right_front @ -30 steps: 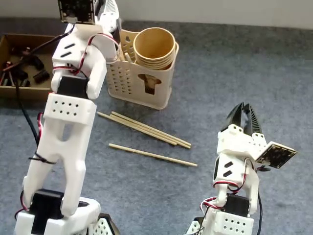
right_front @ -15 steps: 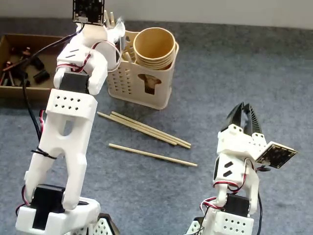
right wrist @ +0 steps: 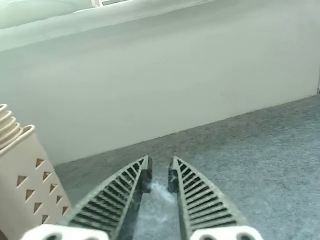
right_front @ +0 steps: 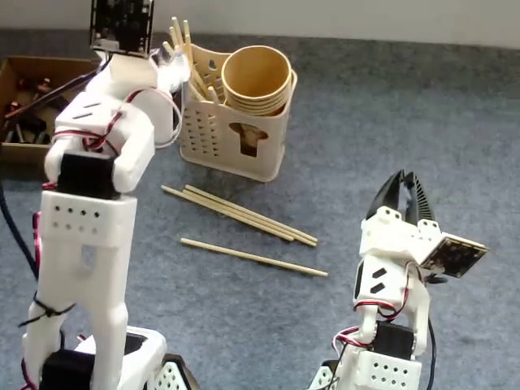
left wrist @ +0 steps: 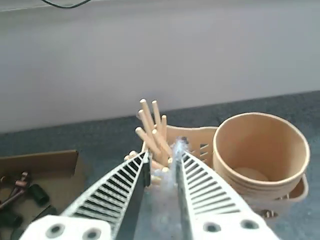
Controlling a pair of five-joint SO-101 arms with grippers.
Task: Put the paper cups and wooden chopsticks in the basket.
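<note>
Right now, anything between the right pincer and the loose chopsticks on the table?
Nothing visible. The right pincer is raised off to one side of the loose chopsticks, with just bare grey surface between them. The basket stands beyond the chopsticks, out of that line.

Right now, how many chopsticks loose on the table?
4: three chopsticks lying together in front of the basket, one lone chopstick nearer the arms. The bundle may hide another.
</note>
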